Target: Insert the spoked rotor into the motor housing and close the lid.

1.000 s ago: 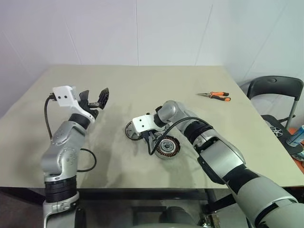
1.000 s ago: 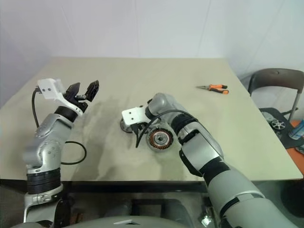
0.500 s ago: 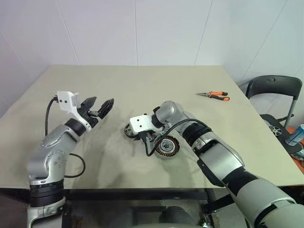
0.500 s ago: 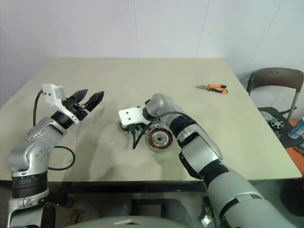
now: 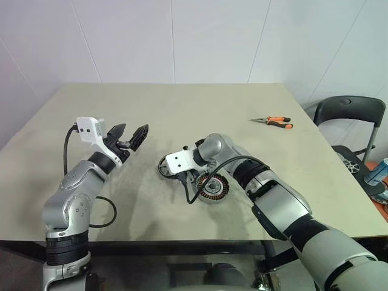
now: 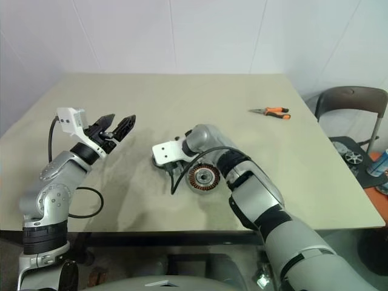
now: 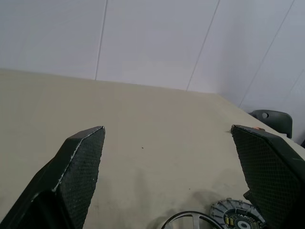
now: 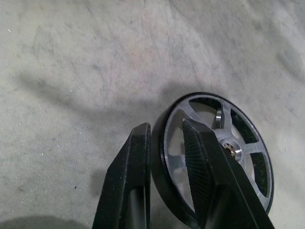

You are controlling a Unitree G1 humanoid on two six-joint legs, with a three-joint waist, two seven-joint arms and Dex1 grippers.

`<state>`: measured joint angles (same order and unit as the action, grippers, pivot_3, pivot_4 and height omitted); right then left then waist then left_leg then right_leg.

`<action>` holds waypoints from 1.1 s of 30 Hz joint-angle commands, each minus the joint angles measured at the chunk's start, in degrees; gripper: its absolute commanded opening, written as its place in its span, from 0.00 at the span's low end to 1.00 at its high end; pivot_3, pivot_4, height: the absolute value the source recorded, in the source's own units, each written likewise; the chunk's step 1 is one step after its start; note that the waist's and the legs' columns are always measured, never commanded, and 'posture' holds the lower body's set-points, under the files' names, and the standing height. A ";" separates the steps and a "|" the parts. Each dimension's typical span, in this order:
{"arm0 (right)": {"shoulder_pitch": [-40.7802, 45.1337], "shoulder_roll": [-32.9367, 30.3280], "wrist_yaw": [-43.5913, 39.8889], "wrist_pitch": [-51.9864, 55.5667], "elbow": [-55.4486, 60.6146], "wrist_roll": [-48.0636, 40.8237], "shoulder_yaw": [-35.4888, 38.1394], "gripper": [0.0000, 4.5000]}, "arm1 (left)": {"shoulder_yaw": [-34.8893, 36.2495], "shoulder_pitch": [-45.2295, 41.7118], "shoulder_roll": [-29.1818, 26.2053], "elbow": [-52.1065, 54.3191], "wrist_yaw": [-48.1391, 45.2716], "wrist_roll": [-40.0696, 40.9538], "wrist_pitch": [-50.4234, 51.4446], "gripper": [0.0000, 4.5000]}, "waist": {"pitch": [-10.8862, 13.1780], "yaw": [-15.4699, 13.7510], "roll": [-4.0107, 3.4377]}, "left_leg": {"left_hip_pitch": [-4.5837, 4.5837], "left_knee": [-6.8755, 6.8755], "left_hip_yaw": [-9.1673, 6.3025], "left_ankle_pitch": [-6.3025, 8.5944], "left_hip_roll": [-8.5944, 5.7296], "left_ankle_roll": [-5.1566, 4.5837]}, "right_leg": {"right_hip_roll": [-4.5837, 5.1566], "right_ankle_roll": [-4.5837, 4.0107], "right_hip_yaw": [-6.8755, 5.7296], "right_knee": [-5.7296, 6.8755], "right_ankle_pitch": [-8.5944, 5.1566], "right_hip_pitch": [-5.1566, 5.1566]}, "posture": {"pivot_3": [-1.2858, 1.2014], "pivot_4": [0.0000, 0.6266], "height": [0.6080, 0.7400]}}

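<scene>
The spoked rotor (image 8: 231, 143), a shiny silver wheel with a dark rim, sits tilted on the table just left of centre (image 5: 165, 167). My right gripper (image 8: 166, 125) is part open around its rim, one finger outside the rim and one inside over the spokes. Close to the rotor's right lies the motor housing (image 5: 212, 188), a dark round cup with copper coils around a metal centre. My left gripper (image 5: 130, 134) hangs open and empty above the table to the left, well apart from both parts. The lid is out of view.
Orange-handled pliers (image 5: 274, 122) lie at the table's far right. A dark chair (image 5: 351, 115) stands beyond the right edge. A black cable (image 5: 106, 209) loops beside my left arm. The table (image 5: 182, 109) stretches back toward a white wall.
My left gripper has tipped down toward level and stays open. The right gripper stays part open around the rotor's rim, not yet gripping it.
</scene>
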<state>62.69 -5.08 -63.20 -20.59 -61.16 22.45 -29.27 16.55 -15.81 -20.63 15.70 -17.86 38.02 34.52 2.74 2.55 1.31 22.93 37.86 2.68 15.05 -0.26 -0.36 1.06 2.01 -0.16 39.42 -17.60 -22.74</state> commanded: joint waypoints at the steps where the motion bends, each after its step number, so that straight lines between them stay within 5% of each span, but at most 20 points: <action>1: 0.12 -0.16 1.14 -1.58 0.52 0.62 -0.46 0.24 | 0.17 0.03 0.60 2.75 0.96 0.22 -0.64 1.00 | 0.00 0.00 0.00 | 0.00 0.00 0.00 0.00 0.00 0.00 | 0.00 0.00 0.00 0.00 0.00 0.00 | 0.52 0.00 1.00; 3: -0.29 -0.38 0.90 -1.98 0.70 0.82 -0.65 0.24 | 0.06 0.16 0.93 3.03 1.39 0.09 -0.67 1.00 | 0.00 0.00 0.00 | -0.01 0.00 0.00 0.00 0.00 0.00 | 0.00 0.00 0.00 0.01 0.00 0.00 | 0.52 0.00 1.00; 8: -0.76 -0.75 0.96 -2.58 1.06 1.32 -1.13 0.01 | 0.46 -0.09 1.15 2.57 2.22 -0.15 -1.10 1.00 | 0.00 0.00 0.00 | -0.01 0.00 0.00 0.00 0.00 0.00 | 0.00 0.00 0.00 0.01 0.00 0.01 | 0.52 0.00 1.00; 23: 0.16 -0.72 -2.17 0.66 3.01 -1.24 0.67 0.01 | 0.20 -0.32 1.71 2.25 2.84 -0.43 -1.24 1.00 | 0.00 -0.01 0.00 | -0.04 0.01 0.00 0.00 0.00 0.00 | 0.00 0.00 0.00 0.01 0.00 0.04 | 0.52 0.00 1.00; 27: 0.71 -3.28 -14.14 5.85 10.84 -6.83 2.46 0.01 | -0.14 -0.67 1.97 2.08 2.94 -0.57 -1.28 1.00 | 0.01 -0.08 -0.01 | 0.00 0.02 0.00 0.00 0.00 -0.01 | 0.00 0.00 0.00 0.00 0.00 0.02 | 0.52 0.00 1.00; 33: 0.99 -10.22 -21.35 11.71 20.47 -12.08 5.85 0.01 | -0.70 -1.39 2.57 0.91 2.32 -0.86 -1.75 1.00 | 0.01 -0.25 -0.01 | -0.01 0.02 -0.01 0.01 0.00 -0.01 | 0.00 0.01 0.00 -0.01 0.00 0.04 | 0.52 0.00 1.00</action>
<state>61.86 -14.11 -83.02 -9.89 -43.78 12.51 -25.55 16.07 -15.81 -18.00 15.82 -14.97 37.33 34.32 2.75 2.30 1.31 22.91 37.89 2.67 15.06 -0.26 -0.37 1.07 2.02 -0.17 39.41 -17.60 -22.70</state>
